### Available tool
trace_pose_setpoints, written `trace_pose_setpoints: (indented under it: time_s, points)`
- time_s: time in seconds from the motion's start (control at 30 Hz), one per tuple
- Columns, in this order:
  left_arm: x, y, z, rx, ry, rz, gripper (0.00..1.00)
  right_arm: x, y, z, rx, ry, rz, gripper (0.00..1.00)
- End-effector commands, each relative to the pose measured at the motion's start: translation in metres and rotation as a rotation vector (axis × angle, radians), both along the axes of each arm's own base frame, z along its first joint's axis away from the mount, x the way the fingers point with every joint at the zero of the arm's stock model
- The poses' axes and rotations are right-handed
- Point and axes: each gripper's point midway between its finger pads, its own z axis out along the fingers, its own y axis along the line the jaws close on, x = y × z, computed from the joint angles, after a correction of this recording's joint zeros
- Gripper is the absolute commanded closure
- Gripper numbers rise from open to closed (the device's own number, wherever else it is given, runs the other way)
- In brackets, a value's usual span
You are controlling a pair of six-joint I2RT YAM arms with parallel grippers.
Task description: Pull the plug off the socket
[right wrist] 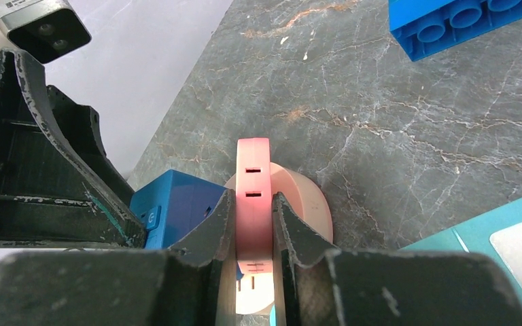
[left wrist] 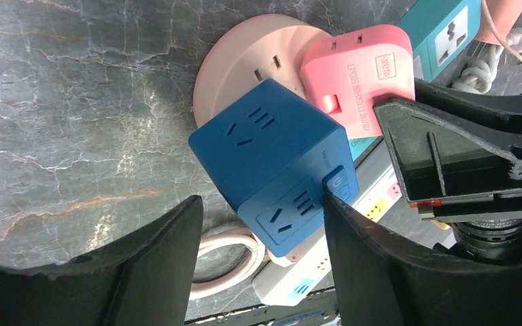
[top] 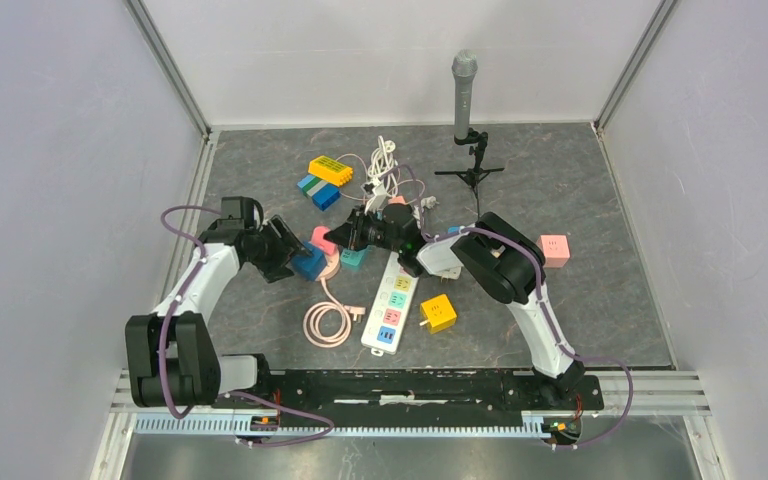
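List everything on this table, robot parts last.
plug: 1, pink, on round socket
round socket: 1, pink, left of centre
cube socket: 1, blue, beside round socket
power strip: 1, white, front
teal socket: 1, teal, left of strip
yellow cube: 1, yellow, by strip
pink cube: 1, pink, right
toy blocks: 2-3, yellow, green, blue, rear
cables: 1 bundle, white, rear
microphone: 1, grey, rear
left gripper: 1, black, open, at cube socket
right gripper: 1, black, shut on plug
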Motion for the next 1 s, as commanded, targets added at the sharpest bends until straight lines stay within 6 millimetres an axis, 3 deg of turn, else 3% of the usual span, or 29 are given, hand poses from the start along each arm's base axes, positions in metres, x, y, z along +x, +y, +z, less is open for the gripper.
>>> trace_pose_setpoints:
  time_s: [0.0, 0.2, 0.4, 0.57, 0.67, 0.8, 0.97]
  points:
    - [0.02, 0.014, 0.004, 0.051, -0.075, 0.086, 0.27, -0.02, 0.009, 0.037, 0.06, -0.021, 0.06, 1.0]
    - [0.01, 0.018, -0.008, 0.073, -0.035, 0.111, 0.32, -0.023, 0.011, 0.042, 0.076, -0.024, 0.074, 1.0]
    - [-0.024, 0.03, -0.04, 0.149, 0.106, 0.134, 0.36, -0.036, 0.016, 0.095, 0.27, -0.095, 0.164, 1.0]
    - [-0.039, 0.036, -0.052, 0.186, 0.17, 0.134, 0.36, -0.033, 0.01, 0.12, 0.429, -0.023, 0.174, 1.0]
    - [-0.043, 0.037, -0.056, 0.192, 0.193, 0.13, 0.37, -0.035, 0.014, 0.116, 0.419, -0.005, 0.184, 1.0]
    - [-0.043, 0.035, -0.058, 0.188, 0.207, 0.12, 0.37, -0.036, 0.017, 0.094, 0.291, -0.026, 0.163, 1.0]
    - [-0.039, 0.034, -0.054, 0.18, 0.189, 0.115, 0.38, -0.024, 0.002, 0.1, 0.289, -0.048, 0.107, 1.0]
